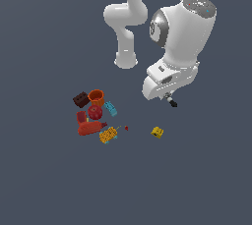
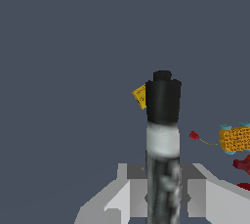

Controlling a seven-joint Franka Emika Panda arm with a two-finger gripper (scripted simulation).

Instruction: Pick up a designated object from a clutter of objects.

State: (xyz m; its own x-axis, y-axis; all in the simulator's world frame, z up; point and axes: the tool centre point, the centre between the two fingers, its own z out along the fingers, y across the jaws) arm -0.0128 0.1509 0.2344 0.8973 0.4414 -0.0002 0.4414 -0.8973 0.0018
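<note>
We hold the thin black marker-like stick with a white middle band (image 2: 163, 135) pinched between our gripper (image 2: 163, 196) fingers, lifted well clear of the dark floor so it is free of the clutter of small colourful objects (image 1: 96, 116). The wrist view shows the clamp plainly, with the small yellow block (image 2: 140, 96) behind the cap. The exterior view shows only the stick's dark tip (image 1: 172, 103) below the hand, but places the cluster well apart, toward the exterior view's left.
</note>
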